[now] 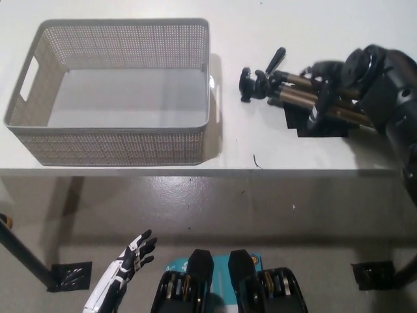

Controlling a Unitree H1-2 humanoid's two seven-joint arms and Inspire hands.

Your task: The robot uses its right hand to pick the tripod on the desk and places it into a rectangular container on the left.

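Black right hand is over the tripod legs on the desk, though I can't tell if the grip is closed. If held so far from the head, it could tip and catch the container rim. White left hand hangs open, low.

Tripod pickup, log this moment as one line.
phase: reaching or grasping, unclear | right hand over tripod legs, grip unclear | tripod on desk | basket empty | left hand open, low
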